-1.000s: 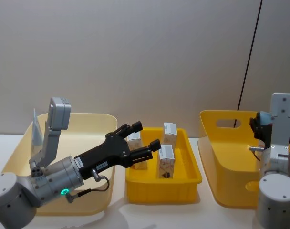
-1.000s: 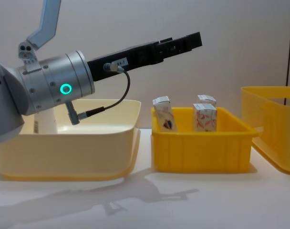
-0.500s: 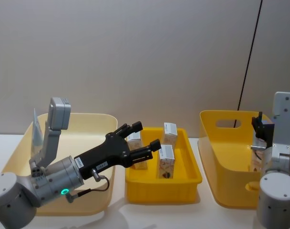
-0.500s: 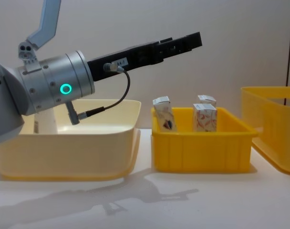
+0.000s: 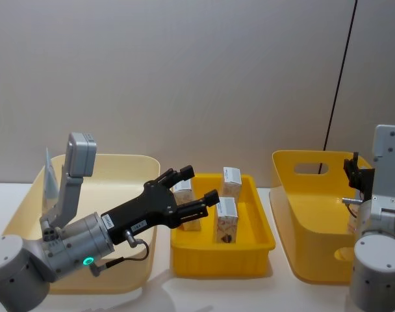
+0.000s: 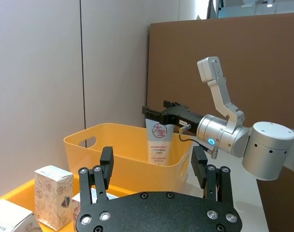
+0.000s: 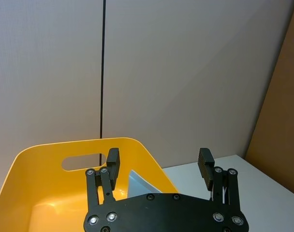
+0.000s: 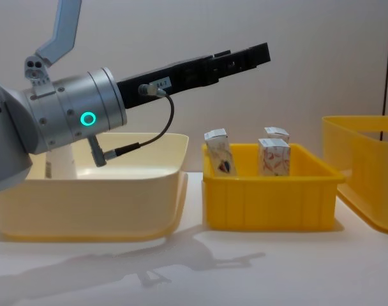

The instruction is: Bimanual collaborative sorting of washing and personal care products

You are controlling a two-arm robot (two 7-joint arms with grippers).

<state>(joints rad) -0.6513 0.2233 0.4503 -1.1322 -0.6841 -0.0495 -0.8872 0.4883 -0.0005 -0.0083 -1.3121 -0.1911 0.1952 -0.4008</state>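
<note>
I am hovering my left gripper (image 5: 199, 184), spread, over the cartons (image 5: 227, 218) in the middle bin (image 5: 223, 252). They are probably light and crushable, best pinched across flat faces. My right gripper (image 7: 159, 162) is gaping above the soft tube (image 6: 158, 142) in the tall bin (image 5: 301, 214).

Head cam: high, looks fwd & down; cream plastic bin (image 5: 126, 156) at left, small yellow plastic tray (image 5: 220, 257) centre, large yellow plastic bin w/ handle slot (image 5: 308, 208) at right. Chest cam: low, side-on, close in; shares all three w/ head cam. Left wrist cam looks past left gripper (image 6: 153, 157) across to the large bin. Right wrist cam looks over right gripper (image 7: 159, 157) into the same bin, facing the wall.
</note>
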